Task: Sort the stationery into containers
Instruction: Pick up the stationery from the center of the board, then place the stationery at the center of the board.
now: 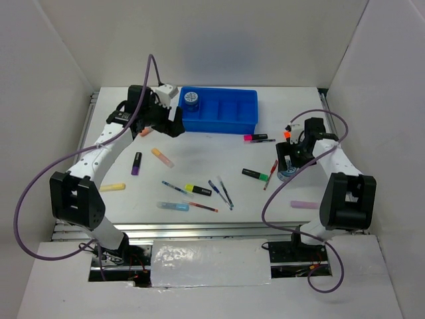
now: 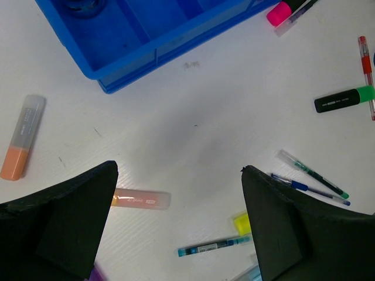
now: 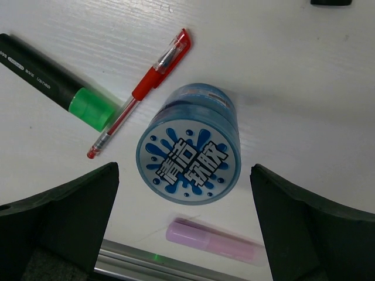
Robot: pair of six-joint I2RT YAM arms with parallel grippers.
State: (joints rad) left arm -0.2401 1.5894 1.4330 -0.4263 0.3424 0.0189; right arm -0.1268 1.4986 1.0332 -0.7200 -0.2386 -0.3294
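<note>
The blue compartment tray (image 1: 229, 113) stands at the back with a round blue jar (image 1: 191, 100) in its left compartment. My left gripper (image 1: 174, 123) hangs open and empty just in front of the tray's left end (image 2: 146, 44), over bare table, with a peach highlighter (image 2: 140, 199) below it. My right gripper (image 1: 291, 163) is open and empty over a second blue jar (image 3: 188, 144). The jar lies just ahead of the fingertips and touches neither. A red pen (image 3: 140, 92) and a green-capped marker (image 3: 58, 75) lie beside it.
Markers and pens are scattered across the table's middle: purple (image 1: 136, 163), yellow (image 1: 112, 187), pale blue (image 1: 172, 207), blue pens (image 1: 222, 193), pink (image 1: 255, 137). A pale purple highlighter (image 3: 214, 240) lies near the front rail (image 3: 164, 266). An orange highlighter (image 2: 22, 137) lies left of the tray.
</note>
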